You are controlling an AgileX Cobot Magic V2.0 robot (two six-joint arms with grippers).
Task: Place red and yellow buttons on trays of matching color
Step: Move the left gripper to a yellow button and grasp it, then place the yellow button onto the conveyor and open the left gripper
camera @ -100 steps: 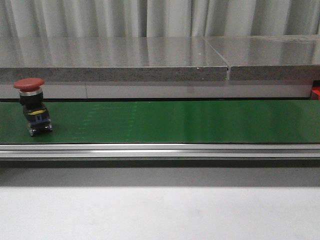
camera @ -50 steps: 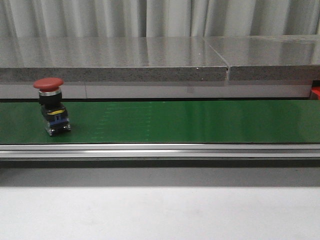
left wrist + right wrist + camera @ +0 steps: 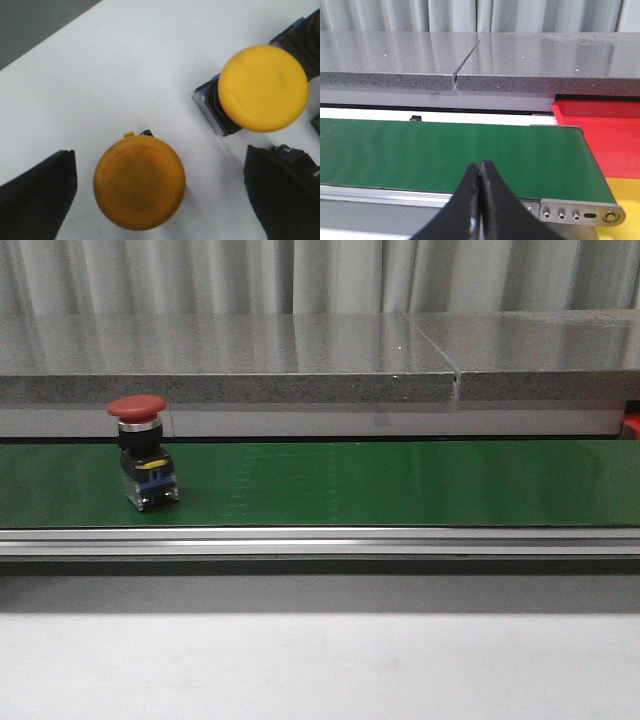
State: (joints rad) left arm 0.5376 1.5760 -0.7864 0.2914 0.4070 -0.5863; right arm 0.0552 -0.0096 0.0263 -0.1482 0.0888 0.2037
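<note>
On the long green conveyor belt (image 3: 400, 482), toward its left end, the red mushroom-head push button (image 3: 142, 451) stands upright, cap up, long axis vertical; belt surface to its right lies bare. Red plastic tray (image 3: 605, 131) adjoins the belt's right end. Right gripper (image 3: 480, 186): fingers pressed together, gripping nothing. Left gripper (image 3: 160, 195): fingers spread, straddling one yellow dome-capped button (image 3: 139, 182).

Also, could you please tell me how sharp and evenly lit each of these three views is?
Front view: even light, the red button on the green belt fairly sharp, soft sheen on the grey ledge. Left wrist view: close and soft, two yellow buttons slightly blurred, dark fingers out of focus. Right wrist view: shut right gripper blurred, red tray crisp.
</note>
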